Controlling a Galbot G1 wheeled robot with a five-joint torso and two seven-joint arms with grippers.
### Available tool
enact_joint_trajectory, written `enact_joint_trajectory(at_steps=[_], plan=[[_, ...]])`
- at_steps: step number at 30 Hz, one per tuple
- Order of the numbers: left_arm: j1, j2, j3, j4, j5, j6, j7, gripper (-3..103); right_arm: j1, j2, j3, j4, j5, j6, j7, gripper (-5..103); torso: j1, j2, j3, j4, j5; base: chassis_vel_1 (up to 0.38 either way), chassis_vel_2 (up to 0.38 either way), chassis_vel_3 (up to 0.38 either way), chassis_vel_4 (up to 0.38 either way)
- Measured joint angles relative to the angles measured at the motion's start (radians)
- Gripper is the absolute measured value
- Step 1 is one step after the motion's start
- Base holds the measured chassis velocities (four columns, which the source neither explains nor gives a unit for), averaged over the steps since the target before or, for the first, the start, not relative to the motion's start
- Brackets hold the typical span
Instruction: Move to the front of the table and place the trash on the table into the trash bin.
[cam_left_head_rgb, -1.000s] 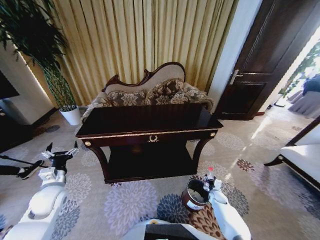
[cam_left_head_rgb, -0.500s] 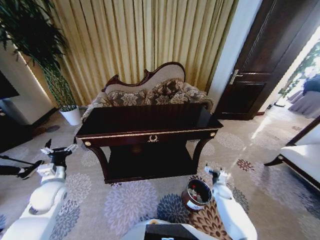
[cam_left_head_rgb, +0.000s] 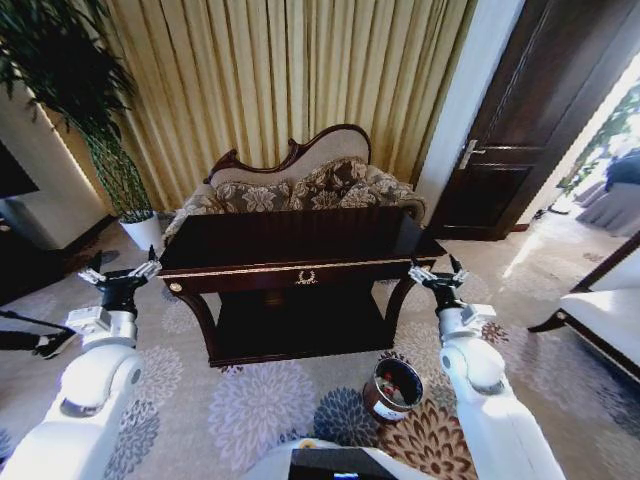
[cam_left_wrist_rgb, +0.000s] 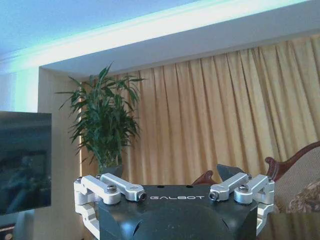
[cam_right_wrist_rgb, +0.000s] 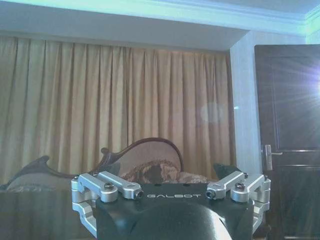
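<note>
Robot faces the mahogany table (cam_left_head_rgb: 300, 240), both grippers, left (cam_left_head_rgb: 119, 276) and right (cam_left_head_rgb: 438, 273), spread empty at its corners; bottle in the trash bin (cam_left_head_rgb: 392, 391), task apparently finished.

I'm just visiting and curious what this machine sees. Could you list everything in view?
table: one, dark mahogany with gold trim, centre.
trash bin: one, reddish-brown, on the carpet before the table's right leg, red-and-white litter inside.
sofa: one, floral, behind the table.
curtains: gold, back wall.
potted plant: one, green, far left.
door: one, dark, right.
left pincer: open, raised by the table's left corner.
right pincer: open, raised by the right corner.
</note>
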Motion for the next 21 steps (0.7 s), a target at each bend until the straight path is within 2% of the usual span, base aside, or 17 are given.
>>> enact_joint_trajectory(at_steps=[9, 21], plan=[[0.015, 0.005, -0.021, 0.008, 0.000, -0.006, 0.006, 100, -0.024, 0.013, 0.004, -0.013, -0.015, 0.023, 0.000, 100, 0.000, 0.000, 0.000, 0.0002, 0.0000, 0.045, -0.047, -0.042, 0.052], [0.023, 0.004, -0.018, 0.008, 0.004, -0.011, 0.009, 100, -0.029, 0.017, 0.007, -0.017, -0.021, 0.044, 0.000, 100, 0.000, 0.000, 0.000, -0.0001, 0.0001, 0.216, -0.246, -0.212, 0.222]])
